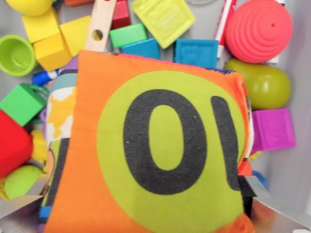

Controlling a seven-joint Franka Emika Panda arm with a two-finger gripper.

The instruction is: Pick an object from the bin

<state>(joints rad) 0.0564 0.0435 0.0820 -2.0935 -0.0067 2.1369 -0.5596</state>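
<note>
A soft orange fabric cube fills most of the wrist view. Its face carries a lime-green circle with a black "10", seen upside down. My gripper is shut on it: one metal finger presses its side at the wrist view's lower left, the other finger at the lower right. The cloth bulges between them. The cube hangs in front of the other toys in the grey bin and hides whatever lies under it.
Around the cube lie a red ribbed dome, an olive ball, a magenta block, blue blocks, yellow blocks, a lime cup, a green cube and a wooden piece.
</note>
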